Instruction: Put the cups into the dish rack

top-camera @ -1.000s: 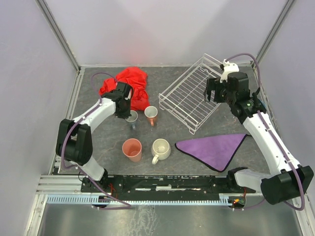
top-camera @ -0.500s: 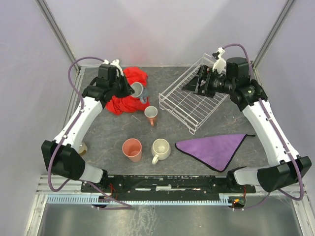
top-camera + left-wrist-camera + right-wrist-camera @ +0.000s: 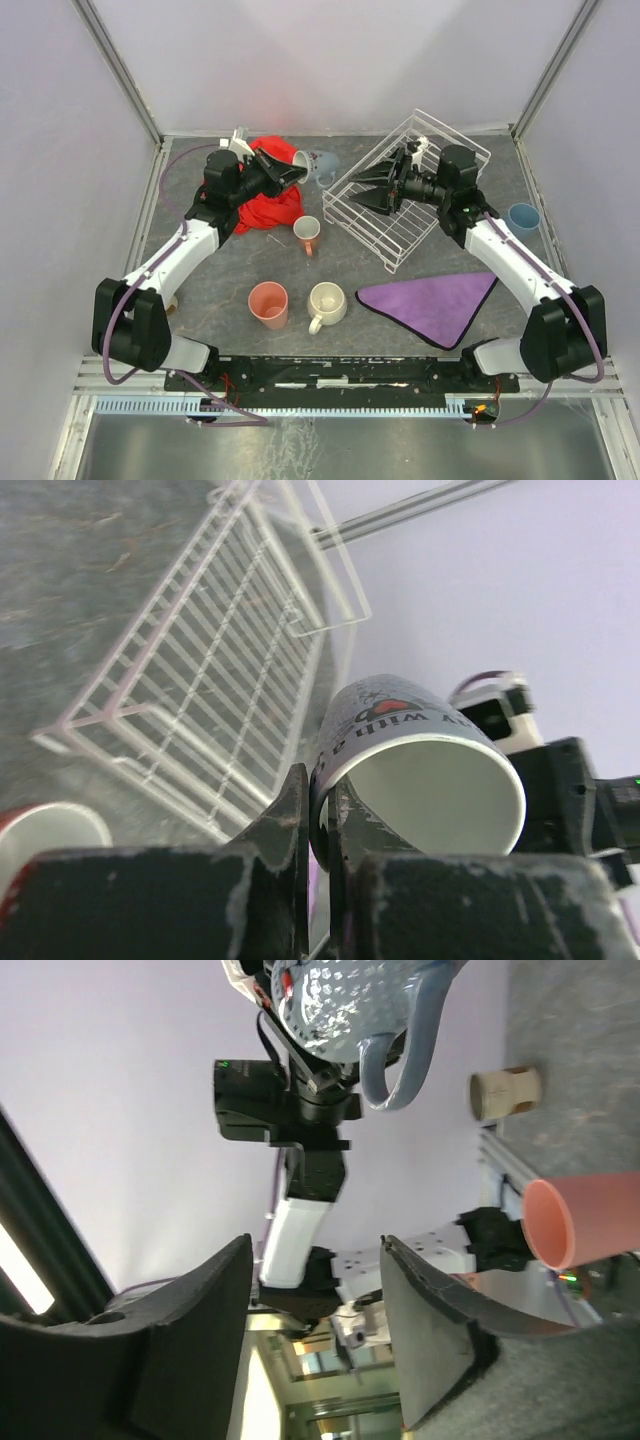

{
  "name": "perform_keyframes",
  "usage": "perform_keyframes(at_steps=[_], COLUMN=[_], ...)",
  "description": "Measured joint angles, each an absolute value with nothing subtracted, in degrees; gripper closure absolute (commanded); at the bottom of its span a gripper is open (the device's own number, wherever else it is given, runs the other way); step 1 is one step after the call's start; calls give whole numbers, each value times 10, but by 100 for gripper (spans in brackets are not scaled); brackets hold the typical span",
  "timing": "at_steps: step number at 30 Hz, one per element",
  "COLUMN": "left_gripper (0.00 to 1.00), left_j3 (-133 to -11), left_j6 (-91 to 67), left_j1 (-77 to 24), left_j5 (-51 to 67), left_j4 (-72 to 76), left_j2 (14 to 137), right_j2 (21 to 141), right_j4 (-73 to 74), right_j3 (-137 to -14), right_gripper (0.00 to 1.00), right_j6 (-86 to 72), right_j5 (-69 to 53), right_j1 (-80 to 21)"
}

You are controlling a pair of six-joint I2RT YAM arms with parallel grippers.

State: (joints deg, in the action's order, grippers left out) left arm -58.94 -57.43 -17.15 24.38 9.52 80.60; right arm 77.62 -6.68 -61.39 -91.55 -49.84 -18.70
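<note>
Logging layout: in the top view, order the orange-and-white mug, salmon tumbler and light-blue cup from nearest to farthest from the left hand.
From the left hand:
1. orange-and-white mug, mid-table
2. salmon tumbler, near edge
3. light-blue cup, far right

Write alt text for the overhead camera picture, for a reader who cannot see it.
The left gripper holds a grey-blue mug tilted in the air beside the white dish rack, while the open right gripper reaches over the rack toward it. A pink tumbler, a cream mug and an orange-and-white mug stand on the table.
</note>
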Motion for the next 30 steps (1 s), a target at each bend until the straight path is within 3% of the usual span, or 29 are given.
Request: perform_keyframes(at_steps=[9,21,26,30], left_gripper=[97,97,97,97], left_j3=[-586,-571,-564,-559], left_j6=[-658,-673,-675,-675], left_j1=[-207,-211,-211,-213], left_j5=[248,256,257,256], left_j4=[232,246,246,246], left_j2=[799,792,789,785], right_j2=[825,856,874,887], right_j4=[-242,-313,-329,-337], right_j3=[-592,-593,-599,-607], right_gripper=[46,51,62,63], right_j6=[-1044,-1067,-1067,-1068], right_j5=[-489,-460,-447,-443], right_j1=[-229,-246,-248,-252])
